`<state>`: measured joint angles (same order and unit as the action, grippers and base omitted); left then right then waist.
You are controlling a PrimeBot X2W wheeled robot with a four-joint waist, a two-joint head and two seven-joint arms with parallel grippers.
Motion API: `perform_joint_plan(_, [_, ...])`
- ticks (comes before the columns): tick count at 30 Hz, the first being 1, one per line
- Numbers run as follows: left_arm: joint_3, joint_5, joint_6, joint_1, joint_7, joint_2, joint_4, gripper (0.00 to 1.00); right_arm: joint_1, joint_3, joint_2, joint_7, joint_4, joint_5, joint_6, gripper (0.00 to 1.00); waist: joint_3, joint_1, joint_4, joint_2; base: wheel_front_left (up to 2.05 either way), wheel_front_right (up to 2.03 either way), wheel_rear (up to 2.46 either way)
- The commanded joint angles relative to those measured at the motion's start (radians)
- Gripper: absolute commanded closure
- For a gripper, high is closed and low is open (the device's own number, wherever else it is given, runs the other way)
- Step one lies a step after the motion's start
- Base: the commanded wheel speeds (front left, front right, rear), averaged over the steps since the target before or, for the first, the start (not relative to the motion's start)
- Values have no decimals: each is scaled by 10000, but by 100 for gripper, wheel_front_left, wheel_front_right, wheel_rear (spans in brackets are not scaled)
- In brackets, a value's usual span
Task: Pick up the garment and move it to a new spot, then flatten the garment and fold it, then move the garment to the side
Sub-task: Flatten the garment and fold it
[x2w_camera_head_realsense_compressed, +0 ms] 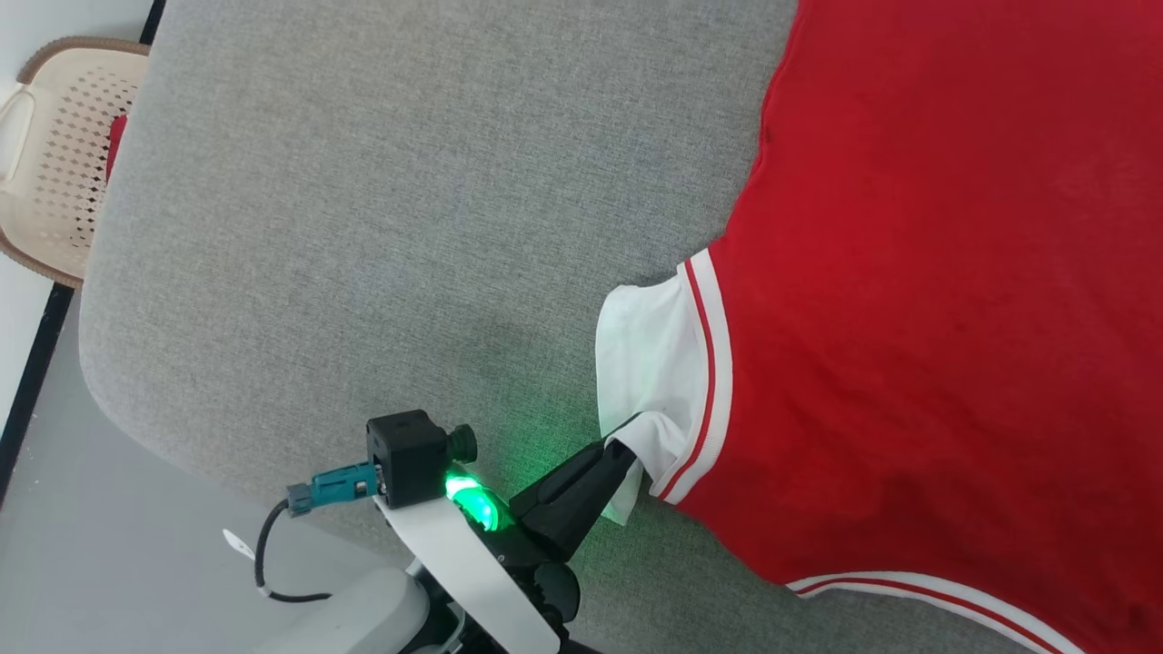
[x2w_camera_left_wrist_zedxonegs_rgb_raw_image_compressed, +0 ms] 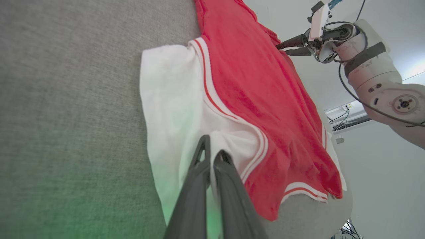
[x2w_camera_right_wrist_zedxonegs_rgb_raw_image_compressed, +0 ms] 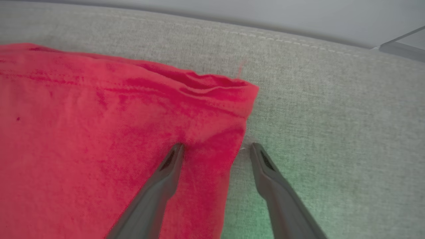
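The garment (x2w_camera_head_realsense_compressed: 927, 300) is a bright red shirt with white sleeve ends and stripe trim, spread over the right of the grey cushioned surface (x2w_camera_head_realsense_compressed: 409, 209). My left gripper (x2w_camera_head_realsense_compressed: 629, 447) is shut on the near corner of the white sleeve end (x2w_camera_head_realsense_compressed: 654, 363); the left wrist view shows its fingers (x2w_camera_left_wrist_zedxonegs_rgb_raw_image_compressed: 196, 186) pinched together on that white cloth (x2w_camera_left_wrist_zedxonegs_rgb_raw_image_compressed: 172, 106). My right gripper (x2w_camera_right_wrist_zedxonegs_rgb_raw_image_compressed: 214, 147) is open at the shirt's red corner (x2w_camera_right_wrist_zedxonegs_rgb_raw_image_compressed: 199, 109), one finger resting on the fabric (x2w_camera_right_wrist_zedxonegs_rgb_raw_image_compressed: 171, 166) and the other on bare cushion beside the hem. The right gripper (x2w_camera_left_wrist_zedxonegs_rgb_raw_image_compressed: 292, 46) also appears in the left wrist view, at the shirt's far edge.
A beige perforated plastic basket (x2w_camera_head_realsense_compressed: 54, 154) sits on the floor past the cushion's left edge, with something red inside. The cushion's rounded corner (x2w_camera_head_realsense_compressed: 118, 381) lies near my left arm. Bare grey surface stretches left of the shirt.
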<state>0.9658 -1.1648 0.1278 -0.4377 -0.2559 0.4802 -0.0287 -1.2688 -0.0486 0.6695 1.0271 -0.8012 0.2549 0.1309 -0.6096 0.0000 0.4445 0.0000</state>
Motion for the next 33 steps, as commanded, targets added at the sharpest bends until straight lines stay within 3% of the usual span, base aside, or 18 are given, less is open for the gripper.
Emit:
perform_joint_plan(1, [-7,0,40,-143,-48,-10,-22,100,348,331,-90,338,-346,-141,-4,0,-127,0,15,0,0,0,0])
perform_joint_plan(2, [-8,-12,40,-166,-59,-26,-24,100,381,382,-143,444,-432,-43,-4,9,-153,0,-1,0,0,0,0])
perform_joint_plan(3, [-14,-10,41,-196,-71,-43,-25,100,409,446,-217,567,-509,52,-4,55,-171,0,-16,0,0,0,0])
perform_joint_plan(4, [-1,-4,41,-235,-79,-55,-37,100,413,554,-286,641,-498,146,-4,93,-185,0,-40,0,0,0,0])
perform_joint_plan(5, [10,3,41,-266,-85,-55,-45,100,385,586,-257,552,-450,195,-4,100,-199,0,-67,0,0,0,0])
perform_joint_plan(15, [-181,125,43,-276,-106,28,24,100,185,738,-22,-422,-20,750,-4,100,225,0,-361,0,0,0,0])
perform_joint_plan(20, [-604,233,43,211,-107,216,59,100,1204,1841,180,-609,1089,2052,-4,100,876,0,-868,0,0,0,0])
perform_joint_plan(27, [-1039,163,-5,856,-105,813,31,100,3899,3290,1630,-294,4021,4484,-4,100,1859,0,-1728,0,0,0,0])
perform_joint_plan(33, [-1478,66,-254,1344,-104,1150,-53,100,6939,3157,2708,-257,6339,5956,-4,100,2425,0,-2352,0,0,0,0])
